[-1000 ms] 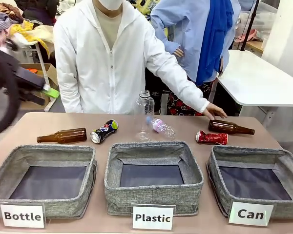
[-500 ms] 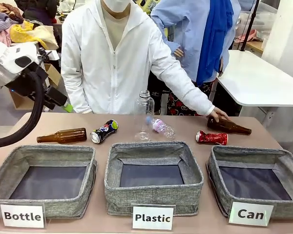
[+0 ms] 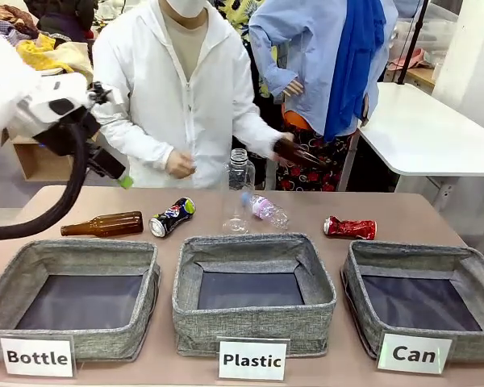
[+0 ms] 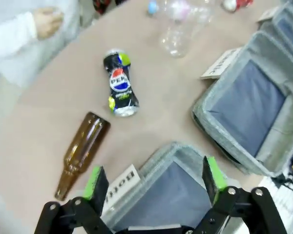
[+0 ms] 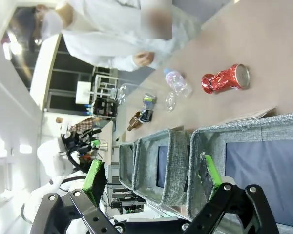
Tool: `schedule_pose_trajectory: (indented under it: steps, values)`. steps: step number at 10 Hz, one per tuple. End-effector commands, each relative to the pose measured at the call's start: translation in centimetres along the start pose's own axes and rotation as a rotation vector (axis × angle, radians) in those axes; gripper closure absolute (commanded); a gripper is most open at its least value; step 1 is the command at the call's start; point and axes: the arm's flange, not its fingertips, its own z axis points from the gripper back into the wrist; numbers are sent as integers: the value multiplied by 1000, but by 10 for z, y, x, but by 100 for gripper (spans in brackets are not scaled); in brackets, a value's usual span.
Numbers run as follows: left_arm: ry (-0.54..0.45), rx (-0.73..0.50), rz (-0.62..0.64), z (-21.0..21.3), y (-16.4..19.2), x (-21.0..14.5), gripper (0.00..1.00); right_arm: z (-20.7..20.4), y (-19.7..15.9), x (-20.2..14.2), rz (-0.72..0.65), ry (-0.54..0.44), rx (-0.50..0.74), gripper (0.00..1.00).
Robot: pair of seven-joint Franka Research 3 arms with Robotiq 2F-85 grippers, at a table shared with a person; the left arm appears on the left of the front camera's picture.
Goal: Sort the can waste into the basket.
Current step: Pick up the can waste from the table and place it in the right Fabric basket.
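Hovering above the left end of the table, left gripper: fingers spread, empty. Right gripper: spread, empty, near the right end. Pepsi can: lying far left, just beside brown bottle. Crushed red can: far right, behind "Can" basket. Risk: a loose approach may nudge the bottle or roll the Pepsi can; the carry rightward crosses the Plastic bin, so a slip there would mis-sort it.

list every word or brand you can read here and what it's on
"Bottle": left label, on the left bin.
"Plastic": middle label, on the middle bin.
"Can": right label, on the basket.
"PEPSI": dark can, read in the left wrist view; its smaller print is too blurred.
Crushed red can: nothing readable.
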Motion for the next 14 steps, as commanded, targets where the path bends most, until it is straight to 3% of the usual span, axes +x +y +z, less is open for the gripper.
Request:
schedule_pose_trajectory:
  steps: [1, 3, 5, 7, 10, 14]
  values:
    - [30, -18, -47, -25, 39, 36, 0, -2, -1, 3, 24, -13, 23, 0]
    - [17, -79, 67, -21, 65, 34, 0, -2, -1, 3, 24, -13, 23, 0]
    - [-59, -133, 73, 26, 85, -8, 0, -2, -1, 3, 24, -13, 23, 0]
    - [-253, -155, 144, 89, 97, -96, 0, -2, -1, 3, 24, -13, 23, 0]
    - [-551, -96, 424, 150, 104, -242, 0, -2, -1, 3, 24, -13, 23, 0]
    - [-822, -185, 650, 139, 107, -366, 0, -2, -1, 3, 24, -13, 23, 0]
